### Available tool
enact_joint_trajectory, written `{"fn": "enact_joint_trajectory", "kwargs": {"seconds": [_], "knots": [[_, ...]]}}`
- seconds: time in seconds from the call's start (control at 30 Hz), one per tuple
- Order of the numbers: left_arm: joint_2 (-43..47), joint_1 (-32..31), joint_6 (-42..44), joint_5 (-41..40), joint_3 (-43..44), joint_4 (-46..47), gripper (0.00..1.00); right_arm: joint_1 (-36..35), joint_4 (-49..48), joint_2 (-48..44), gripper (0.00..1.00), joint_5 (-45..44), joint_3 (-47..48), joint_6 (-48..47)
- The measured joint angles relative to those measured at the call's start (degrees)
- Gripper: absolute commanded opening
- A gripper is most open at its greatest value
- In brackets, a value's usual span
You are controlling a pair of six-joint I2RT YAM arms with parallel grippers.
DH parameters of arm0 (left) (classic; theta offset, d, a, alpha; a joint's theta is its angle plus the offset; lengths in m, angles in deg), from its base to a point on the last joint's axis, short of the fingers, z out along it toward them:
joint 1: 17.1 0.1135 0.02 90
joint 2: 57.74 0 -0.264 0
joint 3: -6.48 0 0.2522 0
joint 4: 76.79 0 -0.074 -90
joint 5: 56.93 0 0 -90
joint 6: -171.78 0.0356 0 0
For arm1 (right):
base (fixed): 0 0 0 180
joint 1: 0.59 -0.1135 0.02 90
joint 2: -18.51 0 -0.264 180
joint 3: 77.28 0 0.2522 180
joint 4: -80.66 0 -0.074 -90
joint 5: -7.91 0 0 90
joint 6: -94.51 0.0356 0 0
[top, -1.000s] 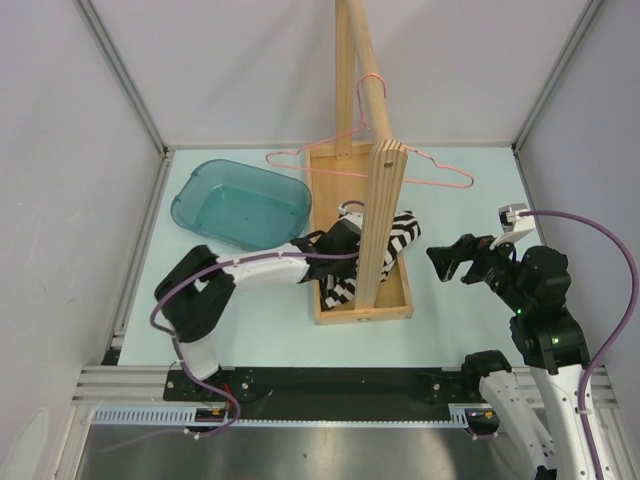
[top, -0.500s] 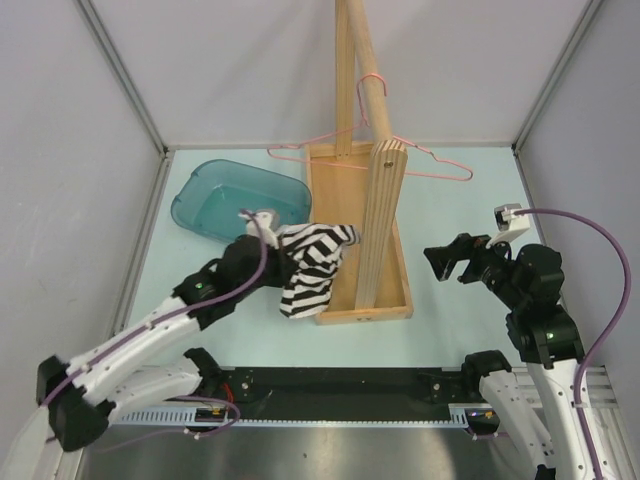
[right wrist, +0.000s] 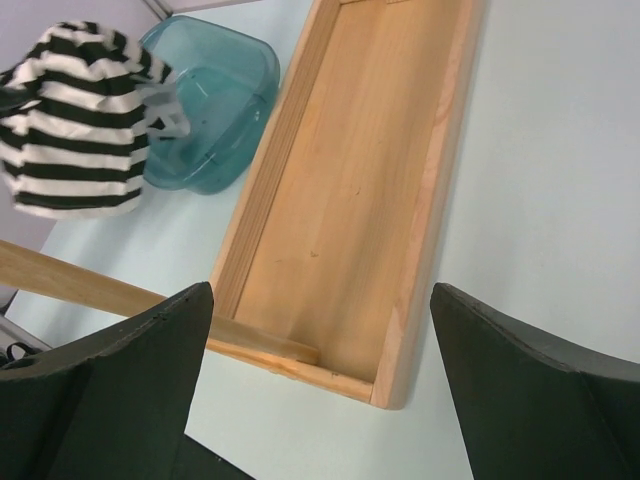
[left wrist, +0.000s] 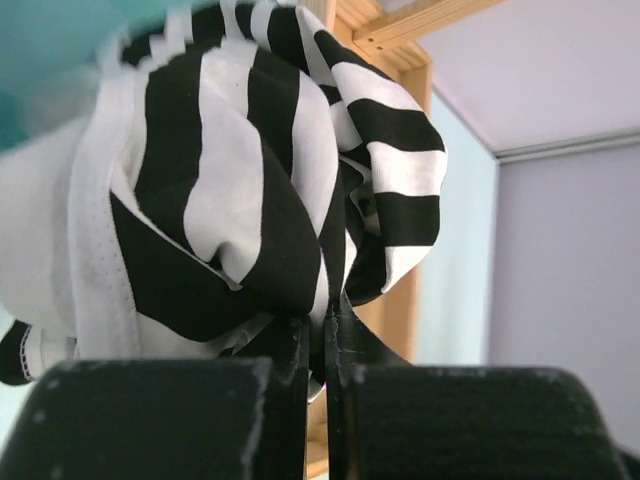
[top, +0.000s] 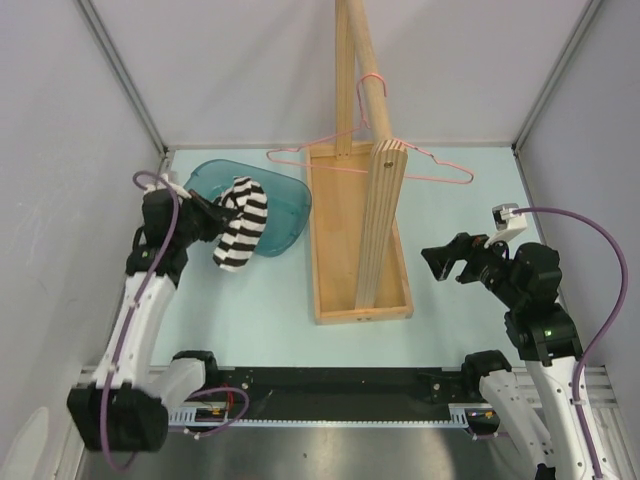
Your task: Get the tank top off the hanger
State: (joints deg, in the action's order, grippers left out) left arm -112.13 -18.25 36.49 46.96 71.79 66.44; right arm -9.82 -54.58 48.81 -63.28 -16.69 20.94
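**Status: Tank Top Off the Hanger, Gripped by the Left End Effector**

The left end effector [top: 214, 214] is closed on the tank top [top: 240, 225]. In the left wrist view, the two fingers [left wrist: 300, 345] are seen pressed together with a fold of striped fabric pinched between their tips, and the rest of the tank top [left wrist: 250, 180] is bunched directly in front of and above them. The garment is crumpled into a black and white striped bundle that hangs from the grip point.

In the top view, the bundle is located on the right side of the left end effector and overlaps the left part of the teal bin [top: 285, 195]. Its lower end extends past the near rim of the bin, over the desk [top: 270, 300]. In the right wrist view, the tank top [right wrist: 80, 120] is seen in front of the bin [right wrist: 230, 90].

The hanger [top: 466, 178] is suspended by its hook from the wooden rod [top: 365, 60] above the wooden tray [top: 340, 250]. No fabric is carried on it, and it is well apart from the tank top.

The right end effector [top: 435, 265] is held to the right of the tray with its jaws spread wide. Nothing is seen between its fingers in the right wrist view [right wrist: 322, 290].
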Motion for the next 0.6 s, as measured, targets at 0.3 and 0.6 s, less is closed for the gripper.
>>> {"fn": "enact_joint_trajectory", "kwargs": {"seconds": [0.3, 0.6], "knots": [[-31.78, 4.87, -15.89, 7.15, 9.25, 8.59, 0.00, 0.02, 0.85, -0.02, 0.95, 0.11, 1.88, 0.50], [-45.38, 5.31, -22.18, 4.15, 21.59, 9.64, 0.10, 0.02, 1.11, 0.00, 0.95, -0.11, 2.08, 0.52]]}}
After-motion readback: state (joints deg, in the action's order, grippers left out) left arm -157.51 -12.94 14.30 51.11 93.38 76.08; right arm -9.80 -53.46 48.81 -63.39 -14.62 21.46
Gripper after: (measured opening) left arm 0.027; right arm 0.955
